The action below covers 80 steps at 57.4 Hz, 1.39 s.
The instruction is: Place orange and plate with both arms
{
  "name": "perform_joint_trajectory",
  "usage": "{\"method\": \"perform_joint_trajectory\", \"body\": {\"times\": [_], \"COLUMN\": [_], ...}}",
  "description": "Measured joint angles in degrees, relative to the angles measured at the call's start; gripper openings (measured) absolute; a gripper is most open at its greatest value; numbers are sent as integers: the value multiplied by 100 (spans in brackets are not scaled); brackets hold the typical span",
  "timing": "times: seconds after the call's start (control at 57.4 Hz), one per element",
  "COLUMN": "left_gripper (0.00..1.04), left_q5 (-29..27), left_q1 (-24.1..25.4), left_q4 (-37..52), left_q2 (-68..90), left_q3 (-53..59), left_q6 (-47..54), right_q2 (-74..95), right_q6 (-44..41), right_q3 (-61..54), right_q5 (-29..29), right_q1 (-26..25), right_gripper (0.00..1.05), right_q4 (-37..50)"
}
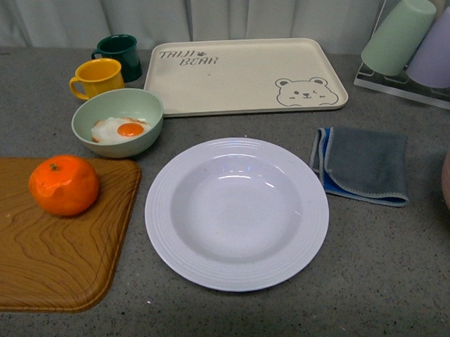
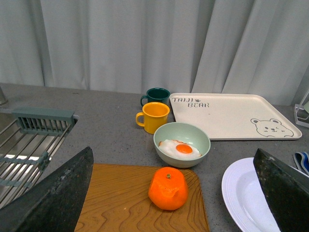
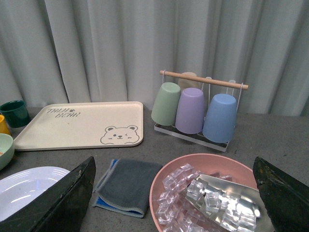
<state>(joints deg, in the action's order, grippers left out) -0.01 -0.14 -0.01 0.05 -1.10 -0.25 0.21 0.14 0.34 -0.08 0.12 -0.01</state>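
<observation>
My left gripper (image 2: 172,151) and right gripper (image 3: 174,159) both hang with jaws spread wide, holding nothing, ready to grasp. The orange (image 1: 64,184) rests on a wooden board (image 1: 50,258) at the worktop's left edge; the plate (image 1: 161,216) lies bare mid-worktop, near the front edge

You had the orange (image 1: 63,184) on the board (image 1: 50,258), ahead of and between the left fingers (image 2: 58,193), with the egg bowl (image 1: 134,147) just beyond it. Ahead of the right fingers (image 3: 58,198) lay the cloth (image 3: 128,186) and the ice bowl (image 3: 212,158). The plate (image 1: 239,278) seemed to run partly behind one finger of each pair.
</observation>
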Motion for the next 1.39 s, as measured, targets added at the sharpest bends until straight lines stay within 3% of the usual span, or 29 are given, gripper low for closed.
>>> {"method": "perform_joint_trajectory", "body": {"times": [1.394], "left_gripper": [98], "left_q5": [0], "left_q1": [0], "left_q4": [0], "left_q2": [2], "left_q3": [0], "left_q6": [0], "right_q2": [0], "right_q6": [0], "right_q3": [0], "right_q5": [0], "right_q1": [0], "right_gripper": [95], "right_q4": [0]}}
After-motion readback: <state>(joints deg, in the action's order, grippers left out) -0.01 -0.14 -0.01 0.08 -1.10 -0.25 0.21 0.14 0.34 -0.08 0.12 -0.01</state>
